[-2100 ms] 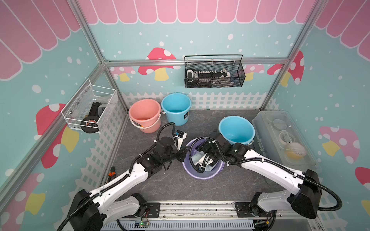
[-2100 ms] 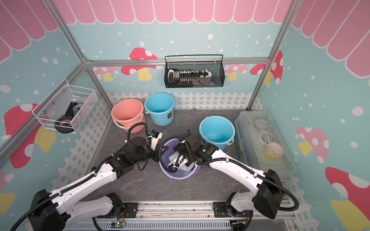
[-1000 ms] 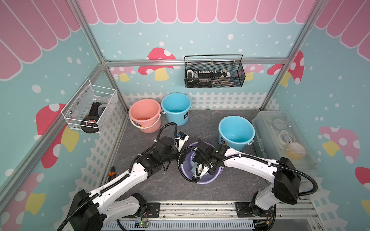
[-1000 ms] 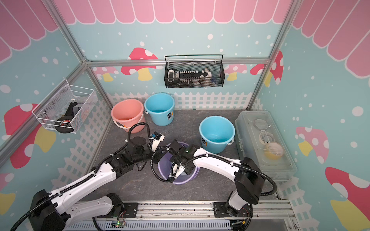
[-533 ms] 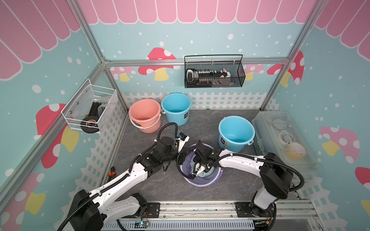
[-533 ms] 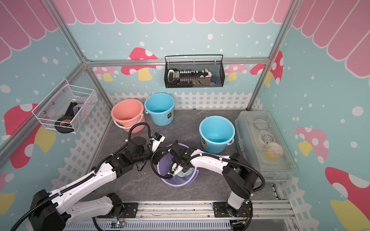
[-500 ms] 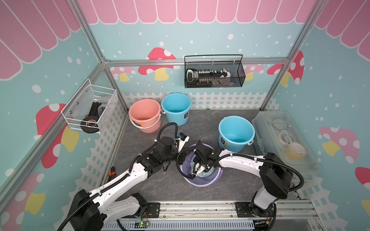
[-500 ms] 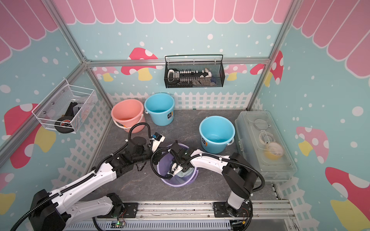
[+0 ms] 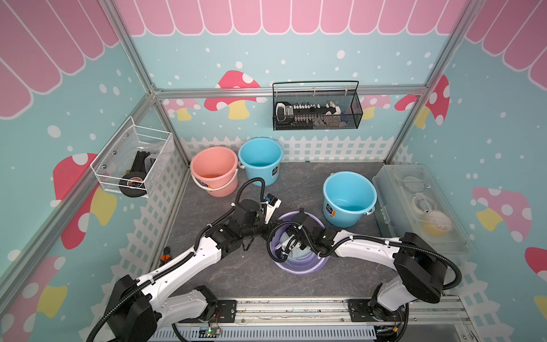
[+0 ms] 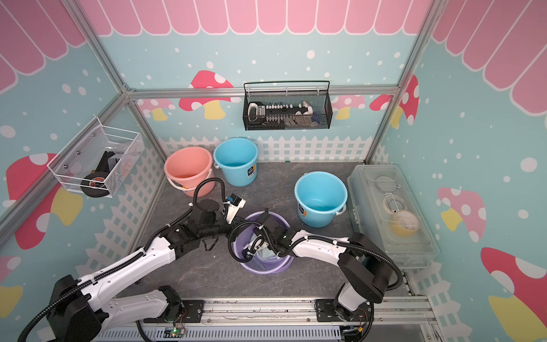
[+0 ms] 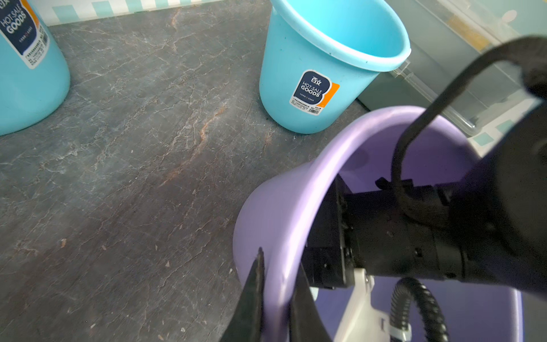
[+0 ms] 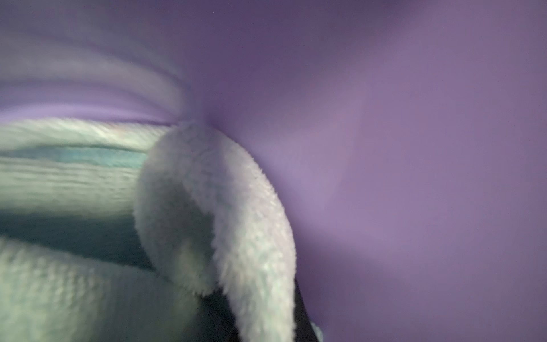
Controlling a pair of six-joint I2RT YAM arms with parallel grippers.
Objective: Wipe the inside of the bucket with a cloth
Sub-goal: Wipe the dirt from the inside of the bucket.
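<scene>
1. The cloth, pale mint and fluffy, lies crumpled inside the purple bucket. In both top views it shows low in the bucket, beneath the right arm. In the right wrist view one fold stands up against the purple inner wall.
2. The right gripper reaches down into the bucket. Its jaws are closed, and that raised fold appears pinched between its dark tips. The pinch point itself lies at the edge of the wrist view.
3. The left gripper is clamped on the purple bucket's rim, one finger outside the wall and one inside, on the side toward the left arm.
4. The purple bucket stands upright on the dark grey tabletop, near the front.
5. Just beside it, toward the back right, stands the near blue bucket. It is upright with a dark sticker on its side, and only blue plastic shows inside.
6. At the back left, the pink bucket and the far blue bucket stand side by side, both upright.
7. The clear box along the right edge is lidded. It holds pale round items and a yellowish one, too indistinct to name.
8. The black wire basket on the back wall holds black-and-white items. The white wire basket on the left wall holds a roll of black tape.
</scene>
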